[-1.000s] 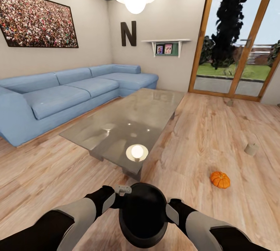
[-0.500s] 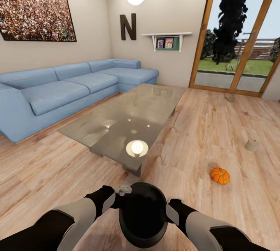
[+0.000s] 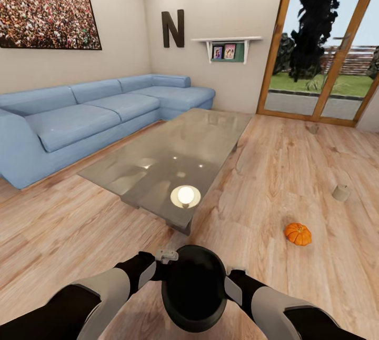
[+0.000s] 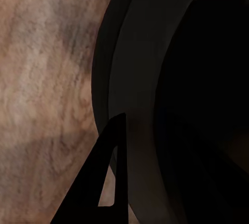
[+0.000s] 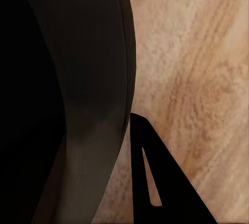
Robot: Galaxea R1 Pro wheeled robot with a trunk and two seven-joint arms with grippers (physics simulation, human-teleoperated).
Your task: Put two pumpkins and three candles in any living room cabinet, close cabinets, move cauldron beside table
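Both grippers press a black round cauldron (image 3: pixel 193 287) between them (finger opening hidden) just short of the glass table (image 3: pixel 158 169). Right of the table lie a ribbed orange pumpkin (image 3: pixel 298 233) and an off-white candle (image 3: pixel 340 192).

Cauldron (image 3: pixel 193 287) held between both arms, table (image 3: pixel 173 158) ahead, pumpkin (image 3: pixel 298 233) and candle (image 3: pixel 340 192) on floor right

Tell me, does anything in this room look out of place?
Yes. A pumpkin and a candle lie loose on the wooden floor, right of the glass table. Another small object sits near the glass door, too small to identify.
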